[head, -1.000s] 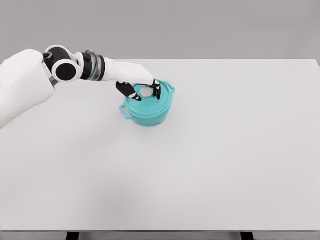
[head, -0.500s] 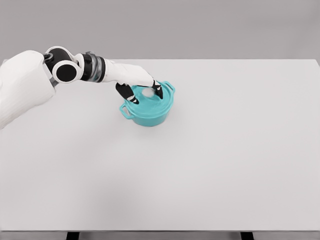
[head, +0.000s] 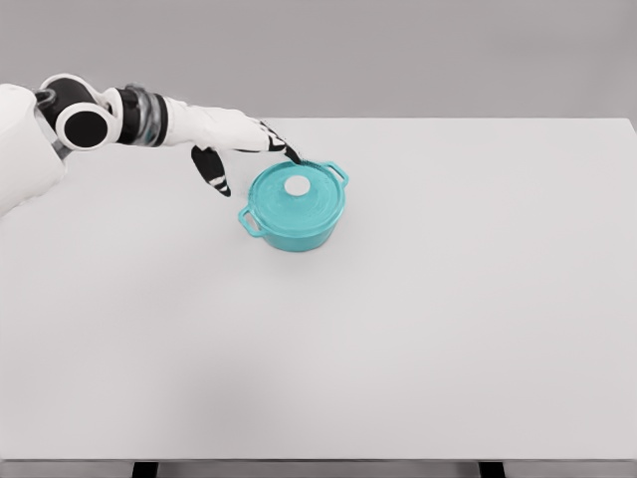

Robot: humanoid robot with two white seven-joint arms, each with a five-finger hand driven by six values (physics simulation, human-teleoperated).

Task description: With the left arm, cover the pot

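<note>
Far left: white left arm (head: 149, 118) reaching in across the bench (head: 418, 329), ending in the left robot hand (head: 239, 149), fingers spread and relaxed, gripping nothing, hanging just left of and slightly beyond the pot. Thumb (head: 212, 171) pointing down toward the bench surface; one fingertip (head: 295, 156) very near the far-left rim, contact impossible to confirm. Further right, at mid-bench toward the far side: teal pot (head: 295, 207), upright, small handles at near-left and far-right. Teal lid (head: 297, 193) seated level on the rim, white knob (head: 297, 185) centred and bare, no gap visible around the edge. Cover apparently in place, so likely only the retreat left to do. Best done by lifting up and away to the left, keeping that fingertip from dragging across the rim or catching the far handle, avoiding any sideways nudge to the pot. Right arm nowhere in view.
</note>
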